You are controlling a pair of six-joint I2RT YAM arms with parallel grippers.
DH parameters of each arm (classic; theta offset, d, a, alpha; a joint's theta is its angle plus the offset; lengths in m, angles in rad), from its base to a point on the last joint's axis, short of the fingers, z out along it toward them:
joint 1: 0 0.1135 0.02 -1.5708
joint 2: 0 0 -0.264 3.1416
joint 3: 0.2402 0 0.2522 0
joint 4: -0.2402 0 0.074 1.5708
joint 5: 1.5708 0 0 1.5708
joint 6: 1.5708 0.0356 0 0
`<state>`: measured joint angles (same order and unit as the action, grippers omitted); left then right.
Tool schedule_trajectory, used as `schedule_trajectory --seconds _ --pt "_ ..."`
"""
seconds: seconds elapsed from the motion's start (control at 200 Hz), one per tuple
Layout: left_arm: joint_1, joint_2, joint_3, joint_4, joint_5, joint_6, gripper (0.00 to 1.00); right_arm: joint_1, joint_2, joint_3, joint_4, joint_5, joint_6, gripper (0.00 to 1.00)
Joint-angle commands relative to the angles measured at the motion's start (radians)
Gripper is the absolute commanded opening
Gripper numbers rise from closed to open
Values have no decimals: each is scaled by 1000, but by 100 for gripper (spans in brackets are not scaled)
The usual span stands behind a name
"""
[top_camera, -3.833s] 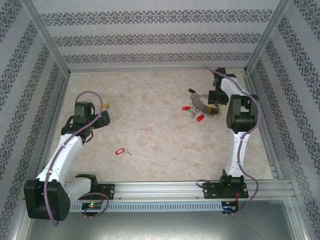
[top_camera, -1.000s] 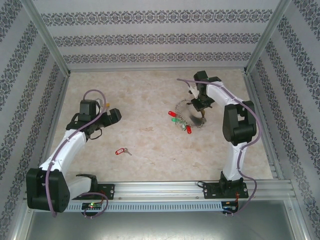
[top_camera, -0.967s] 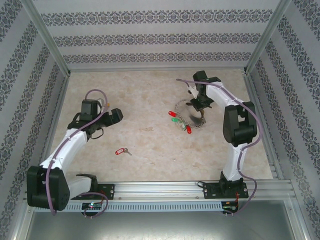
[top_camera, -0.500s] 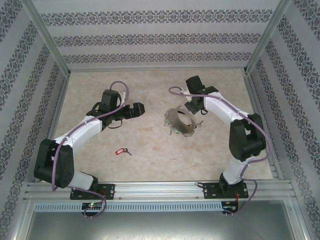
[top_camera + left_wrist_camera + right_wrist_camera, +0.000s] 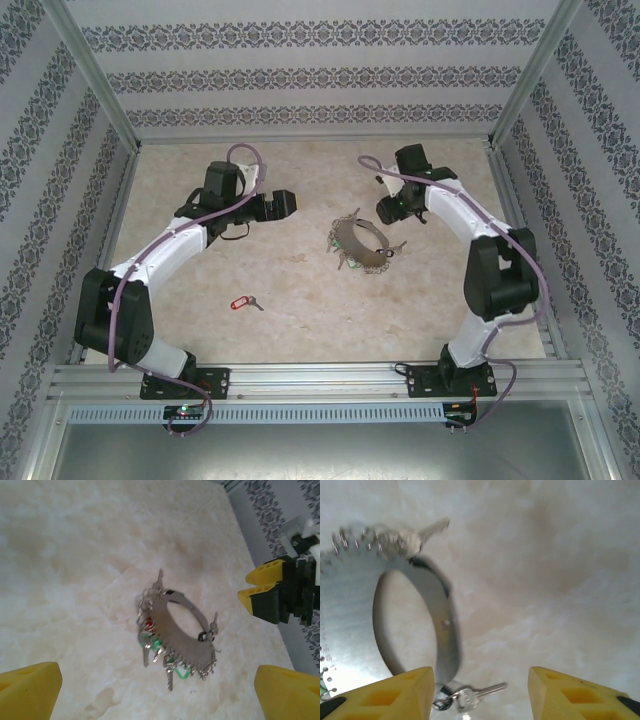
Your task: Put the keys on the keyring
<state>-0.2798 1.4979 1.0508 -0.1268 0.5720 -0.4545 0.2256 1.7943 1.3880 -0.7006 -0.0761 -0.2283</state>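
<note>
- Noted a beige marbled tabletop carrying everything.
- Found the left gripper hovering near the ring and aimed at it, yellow-tipped jaws spread wide and empty.
- Found the right gripper close beside the ring's far-right edge, jaws apart, gripping nothing.
- Located the silver-grey metal keyring, a broad flat loop fringed with small rings, resting on the table between both grippers.
- Judged it stiff, light and slick against the smooth top; favoured pinching the bare band, away from the fringe.
- Counted several small silver keys with green and red tags already hanging there; expected them to dangle and snag.
- Spotted one loose red-tagged silver key well apart, nearer the left arm's base: thin, flat, probably best taken by its tag.
</note>
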Motion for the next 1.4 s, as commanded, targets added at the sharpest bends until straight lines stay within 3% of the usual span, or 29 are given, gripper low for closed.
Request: schedule_trajectory --seconds 0.0,0.32,0.535,0.784,1.109,1.399 --pt "0 -13 -43 -21 -5 -21 99 21 92 51 -112 -61 57 53" --pt "0 -61 -120 -42 -24 -19 99 89 285 129 -84 128 14 55" --pt "0 -92 -154 -41 -39 -21 99 84 329 149 -98 133 -6 56" --pt "-1 -90 -168 -35 -37 -20 99 72 375 220 -192 66 -37 47" --pt "-1 -93 -161 -43 -42 -15 99 132 423 276 -285 178 18 36" --pt "0 -103 -138 -89 -51 20 99 156 291 172 -104 316 -36 24"
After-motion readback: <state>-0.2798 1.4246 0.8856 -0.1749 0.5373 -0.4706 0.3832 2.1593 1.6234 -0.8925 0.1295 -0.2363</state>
